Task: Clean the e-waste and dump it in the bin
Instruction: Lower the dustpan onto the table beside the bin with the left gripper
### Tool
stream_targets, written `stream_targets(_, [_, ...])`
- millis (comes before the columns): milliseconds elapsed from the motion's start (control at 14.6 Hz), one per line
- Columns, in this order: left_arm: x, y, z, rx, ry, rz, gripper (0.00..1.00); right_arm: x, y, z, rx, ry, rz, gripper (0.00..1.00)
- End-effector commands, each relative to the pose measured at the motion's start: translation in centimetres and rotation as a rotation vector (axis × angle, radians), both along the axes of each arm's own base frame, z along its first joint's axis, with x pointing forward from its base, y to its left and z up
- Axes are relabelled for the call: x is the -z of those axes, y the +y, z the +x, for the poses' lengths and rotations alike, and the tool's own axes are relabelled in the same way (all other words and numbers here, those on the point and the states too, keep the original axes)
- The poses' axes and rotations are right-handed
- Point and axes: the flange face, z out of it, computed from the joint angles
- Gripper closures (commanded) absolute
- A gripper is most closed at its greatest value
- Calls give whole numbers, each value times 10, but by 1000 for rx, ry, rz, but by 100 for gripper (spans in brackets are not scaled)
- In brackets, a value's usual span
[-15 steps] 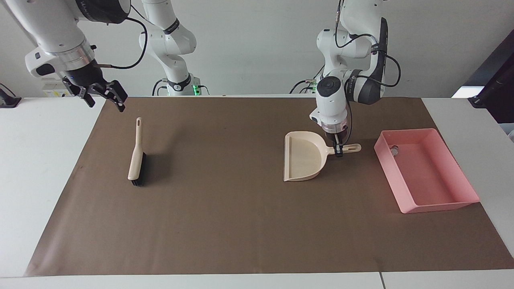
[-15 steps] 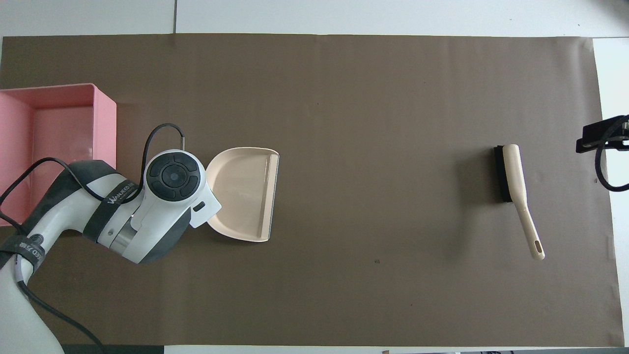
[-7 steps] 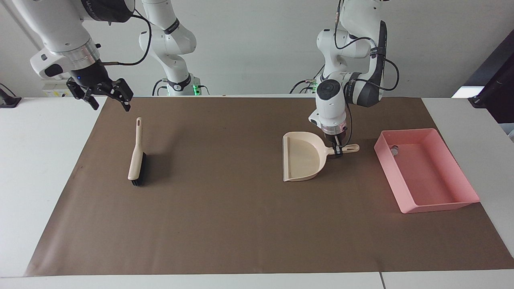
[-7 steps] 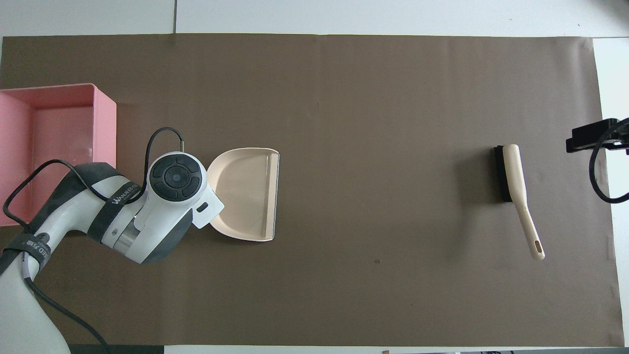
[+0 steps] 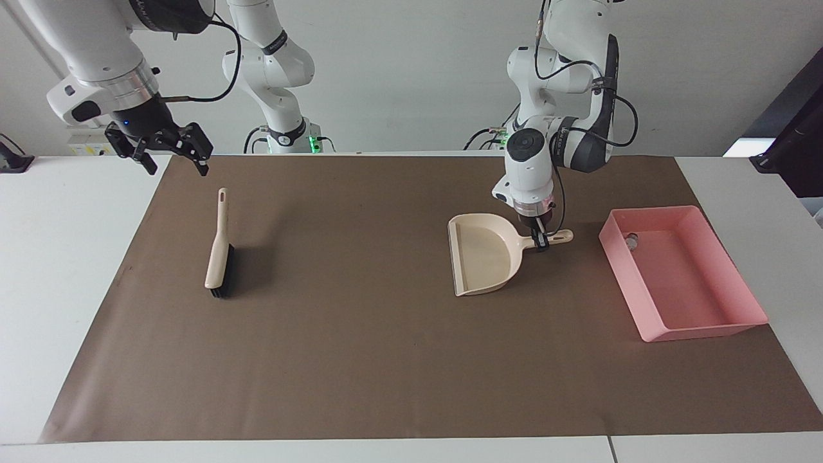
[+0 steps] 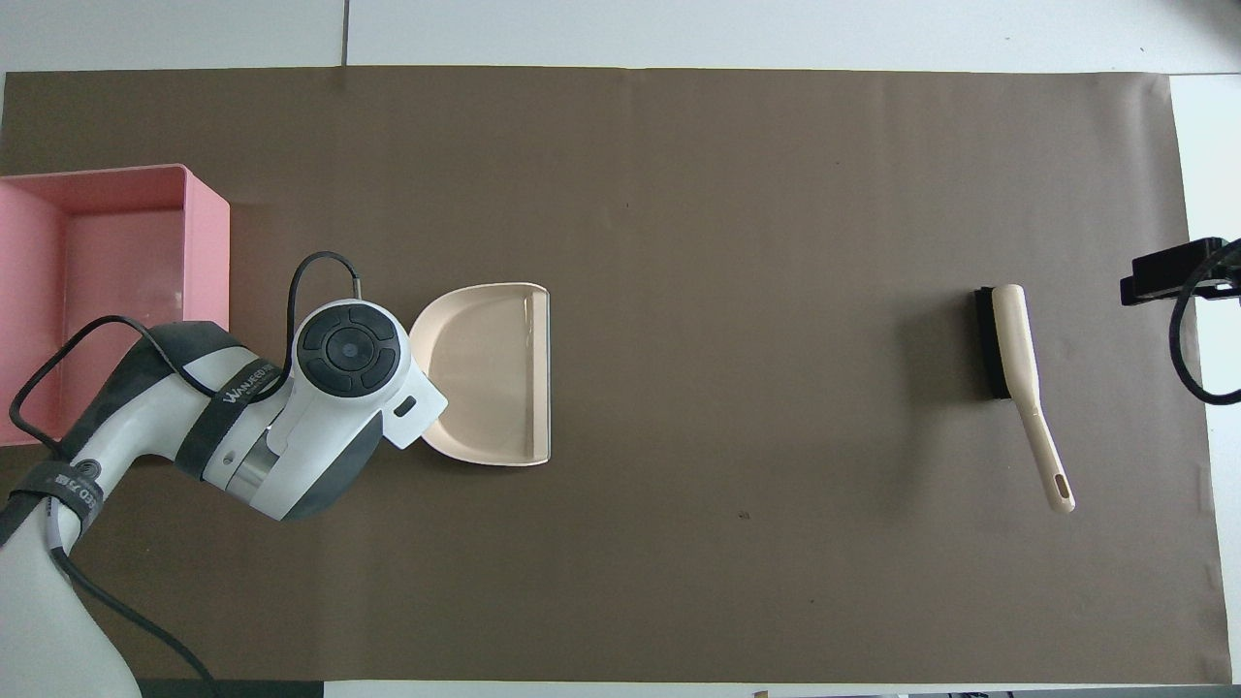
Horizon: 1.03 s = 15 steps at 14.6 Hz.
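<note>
**A:** How far along is the cleanup looking to you?

**B:** Nearly done, I'm guessing. Starting with the right arm, the right gripper [image 5: 170, 151] is hanging in the air over the side of the brown mat [image 5: 386, 360] at the right arm's end, fingers spread and carrying nothing. That arm is just waiting. The brush [image 5: 218, 257] is lying flat on the mat, a little nearer the robots than that gripper, and nothing is touching it.

**A:** And the other arm?

**B:** The left gripper [image 5: 539, 241] is pointing down at a slant and clamping tight on the handle of the dustpan [image 5: 482, 254]. The pan is looking empty inside. I can't tell whether it's resting on the mat or riding just above it.

**A:** Where is the scrap sitting?

**B:** In the pink bin [image 5: 620, 283], at the left arm's end of the table just beside the dustpan. A little white piece [image 5: 632, 241] is lying on the bin floor, in the corner nearest the robots, tucked against the wall. It's tiny next to the bin, pale and stubby; finer marks I can't make out.

**A:** And the dark block?

**B:** I'm not seeing it anywhere. No loose bits are showing on the mat, so it may be hiding by a bin wall. What's remaining, I'd say, is setting the dustpan down and letting go.
</note>
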Motion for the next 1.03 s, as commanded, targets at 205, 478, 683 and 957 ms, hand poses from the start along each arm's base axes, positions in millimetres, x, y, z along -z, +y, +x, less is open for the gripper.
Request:
stream_targets(205, [-43, -8, -6, -61, -85, -54, 18, -2, -1, -2, -30, 7, -43, 1])
stream_targets(478, [-85, 17, -11, -292, -178, -85, 2, -2, 0, -2, -32, 8, -32, 1])
stream_targets(683, [-101, 49, -12, -550, -229, -79, 2, -2, 11, -3, -52, 15, -30, 1])
stream_targets(957, [-107, 93, 5, -950, -227, -196, 2, -1, 11, -2, -50, 12, -29, 1])
